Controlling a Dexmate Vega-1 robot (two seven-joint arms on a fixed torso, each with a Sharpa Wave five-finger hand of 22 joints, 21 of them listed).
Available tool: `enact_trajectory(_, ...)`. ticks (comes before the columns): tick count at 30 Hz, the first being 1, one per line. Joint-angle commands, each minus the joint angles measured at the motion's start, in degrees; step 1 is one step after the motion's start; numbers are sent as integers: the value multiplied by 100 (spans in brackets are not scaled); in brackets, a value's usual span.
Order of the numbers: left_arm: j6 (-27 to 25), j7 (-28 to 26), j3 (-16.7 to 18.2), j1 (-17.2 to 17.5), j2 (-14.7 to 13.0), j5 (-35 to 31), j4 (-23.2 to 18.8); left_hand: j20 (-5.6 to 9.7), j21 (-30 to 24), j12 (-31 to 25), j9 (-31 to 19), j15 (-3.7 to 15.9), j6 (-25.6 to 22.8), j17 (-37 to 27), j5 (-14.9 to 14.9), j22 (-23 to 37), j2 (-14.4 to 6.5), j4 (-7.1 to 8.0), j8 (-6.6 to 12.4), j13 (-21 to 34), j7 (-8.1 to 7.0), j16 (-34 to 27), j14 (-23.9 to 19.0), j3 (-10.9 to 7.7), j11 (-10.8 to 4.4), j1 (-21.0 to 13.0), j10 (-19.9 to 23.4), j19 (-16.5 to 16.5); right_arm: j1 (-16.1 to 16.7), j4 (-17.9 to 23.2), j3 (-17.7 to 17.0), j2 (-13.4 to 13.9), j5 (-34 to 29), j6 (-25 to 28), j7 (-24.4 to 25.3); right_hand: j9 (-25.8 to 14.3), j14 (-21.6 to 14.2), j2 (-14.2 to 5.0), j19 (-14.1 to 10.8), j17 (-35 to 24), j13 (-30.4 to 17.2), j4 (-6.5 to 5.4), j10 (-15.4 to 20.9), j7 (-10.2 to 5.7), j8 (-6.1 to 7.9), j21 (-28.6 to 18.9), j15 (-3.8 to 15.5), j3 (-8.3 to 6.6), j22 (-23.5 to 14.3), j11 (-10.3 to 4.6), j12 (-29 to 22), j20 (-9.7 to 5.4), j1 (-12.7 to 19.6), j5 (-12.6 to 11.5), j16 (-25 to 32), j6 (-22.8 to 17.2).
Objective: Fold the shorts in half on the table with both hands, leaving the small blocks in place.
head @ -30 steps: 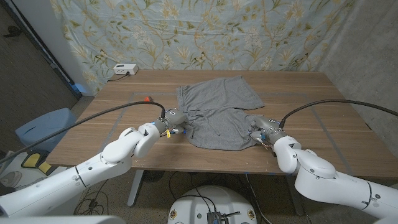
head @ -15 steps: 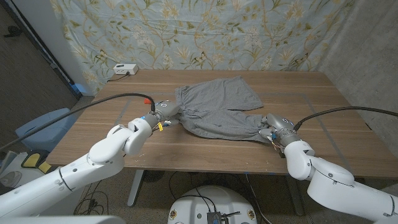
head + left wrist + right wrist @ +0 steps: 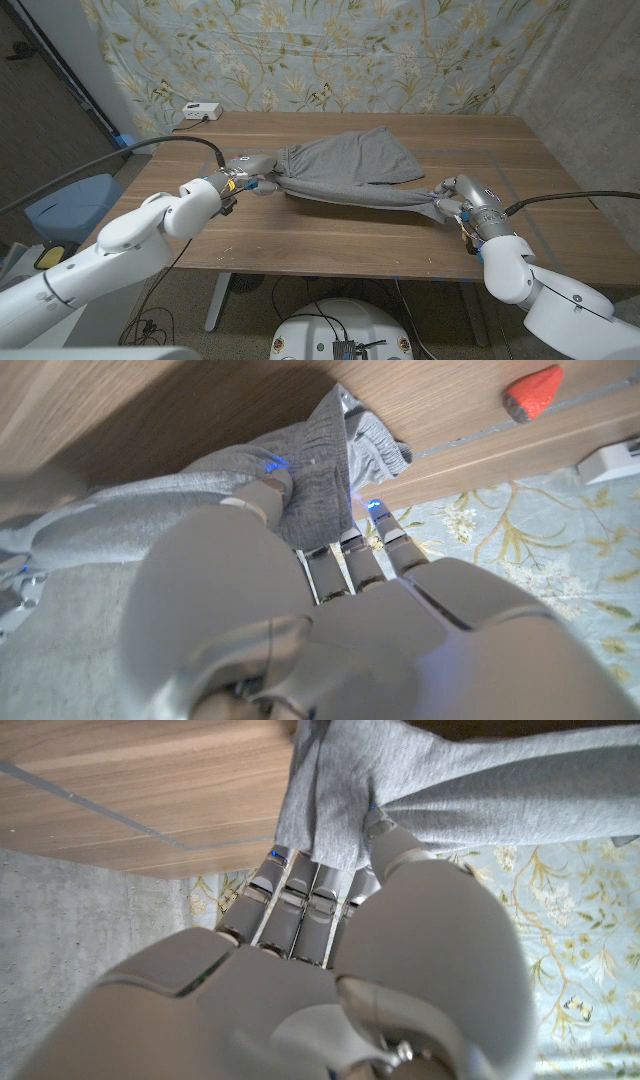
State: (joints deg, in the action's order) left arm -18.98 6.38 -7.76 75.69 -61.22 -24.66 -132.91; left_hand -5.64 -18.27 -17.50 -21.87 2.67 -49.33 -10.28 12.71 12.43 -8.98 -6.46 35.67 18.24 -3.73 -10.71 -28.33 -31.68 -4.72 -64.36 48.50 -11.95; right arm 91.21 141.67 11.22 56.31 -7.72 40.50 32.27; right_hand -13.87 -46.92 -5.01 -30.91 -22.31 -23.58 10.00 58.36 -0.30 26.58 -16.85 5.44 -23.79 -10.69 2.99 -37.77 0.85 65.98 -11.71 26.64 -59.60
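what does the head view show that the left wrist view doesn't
Head view alone: the right hand gripping the shorts' other end, the cloth's near edge stretched between both hands above the table, and the patterned backdrop's full spread.

Left wrist view alone: a close look at the left hand's fingers bunching the grey fabric, and a small red block on the wood.

Both: the left hand holding the shorts, the table, the white box, floral cloth behind.
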Motion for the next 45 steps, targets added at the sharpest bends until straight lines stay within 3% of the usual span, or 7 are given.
enact_trajectory(1,1298,-56,1276,710,189,1882,168,11,-51,32,-93,419,-1042,-33,-19,18,71,-72,132,17,1006,-2,39,-67,34,44,16,11,410,-156,-673,-275,-119,-1050,48,-36,-40,75,-23,-15,-42,-6,22,222,65,14,465,-79,-16,14,-67,42,3,-38,-56,-296)
enact_trajectory(9,1756,53,1526,699,352,2226,386,-24,-70,62,-260,362,-1217,-48,89,32,104,-132,369,35,1119,-9,46,-201,140,129,-16,51,-381,-526,-328,-298,-462,-1416,-249,-73,-1,57,-24,-36,-115,-44,-46,178,86,25,492,-143,-14,8,-107,44,-40,-58,-121,-256)
enact_trajectory(17,1061,288,1563,493,110,2075,238,-65,-86,160,-429,337,-1015,-57,184,43,133,-160,462,50,1066,24,194,-338,69,249,-196,104,-1428,-1155,185,-424,-637,-1820,-569,-121,51,0,-29,-82,-209,-86,-123,150,105,36,504,-228,-13,-16,-167,37,-103,-66,-200,-166)
enact_trajectory(22,849,213,1564,374,112,2003,230,-69,-93,182,-468,314,-976,-57,185,45,140,-167,489,53,1061,34,263,-380,68,288,-224,115,-1983,-1559,496,-582,-769,-2041,-636,-136,76,5,-36,-93,-239,-87,-156,131,107,38,519,-252,-13,-24,-184,36,-122,-63,-234,-123)
enact_trajectory(29,642,204,1276,10,30,2070,407,-66,-110,191,-521,293,-1015,-56,209,47,156,-182,560,58,1077,10,251,-444,105,342,-210,110,-2701,-2103,918,-807,-1046,-2227,-676,-134,115,8,-60,-117,-279,-87,-193,114,106,34,523,-284,-14,-31,-209,27,-146,-52,-279,-84)
enact_trajectory(38,293,526,749,-660,-208,2707,766,-72,-127,212,-559,242,-974,-51,237,47,175,-201,593,62,1125,-4,253,-526,188,409,-213,114,-3576,-2821,1381,-1137,-1467,-2289,-647,-120,150,26,-97,-138,-328,-91,-292,57,77,28,566,-341,-15,-94,-224,-4,-196,-18,-358,34)
enact_trajectory(45,-24,351,278,-1202,-369,2802,882,-57,-139,254,-562,206,-887,-48,253,49,180,-215,582,66,1129,-1,292,-604,206,465,-272,127,-4284,-3534,1718,-1392,-1551,-2560,-776,-95,168,17,-115,-173,-302,-98,-303,37,66,26,572,-367,-17,-97,-219,-18,-226,14,-388,68)
